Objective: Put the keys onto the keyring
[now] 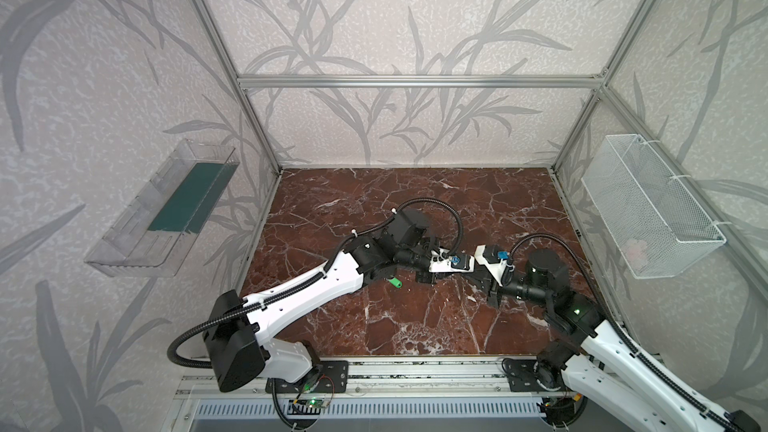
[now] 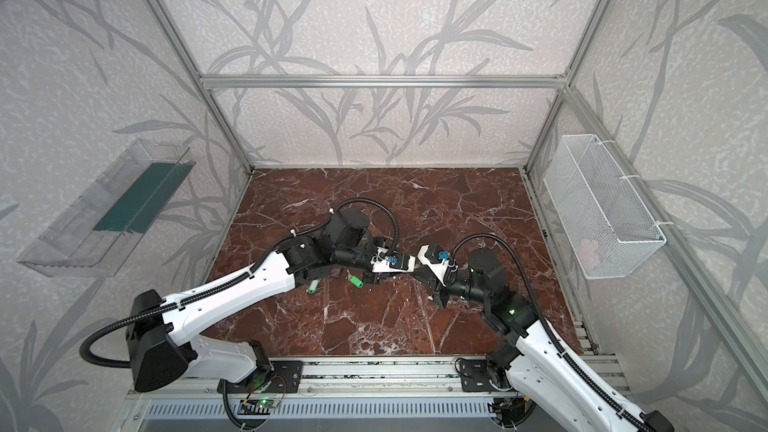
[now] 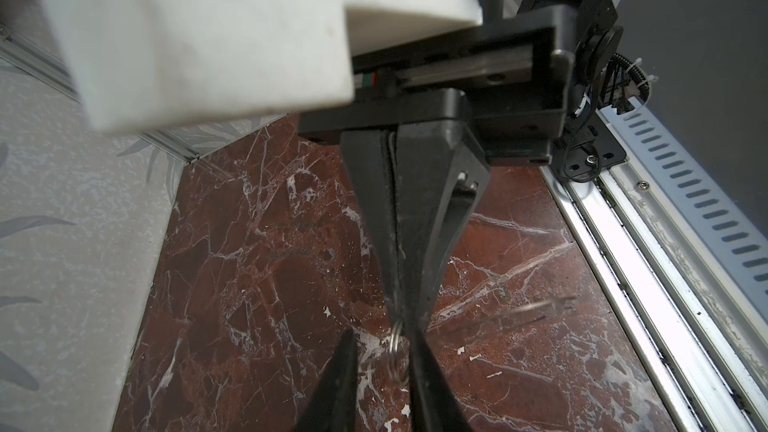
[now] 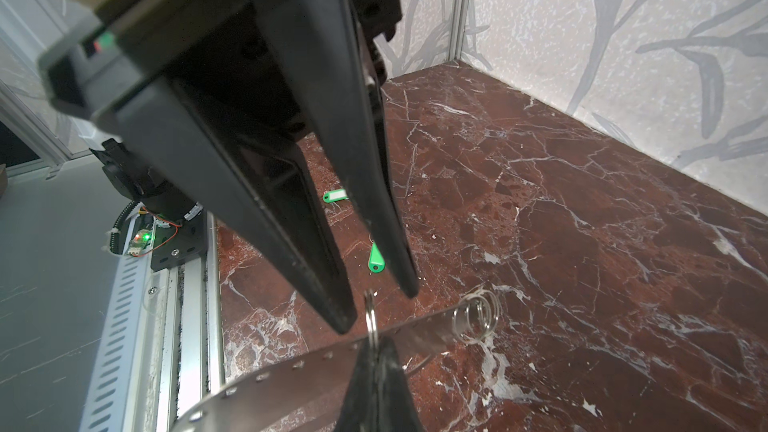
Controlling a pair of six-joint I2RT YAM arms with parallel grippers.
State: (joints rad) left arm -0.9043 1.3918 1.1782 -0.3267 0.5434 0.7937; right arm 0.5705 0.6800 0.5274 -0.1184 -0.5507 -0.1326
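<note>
- Step in hand, judged: threading at the small steel split ring [image 4: 371, 314]. The left end effector [image 4: 378, 309] should settle on the ring squarely, without twisting it.
- Right end effector [image 3: 398, 315]: fully closed, pinching the split ring. A metal key, blurred by its swinging [image 4: 291, 365], hangs beside it, above the red marble counter [image 4: 582, 201].
- Left end effector: partly open, fingers flanking the ring and gripping nothing.
- Pose: both arms meet tip to tip over mid-counter.
- Two bright-green plastic key tags [image 2: 356, 282] [image 2: 312, 286] lie loose beneath the left arm.
</note>
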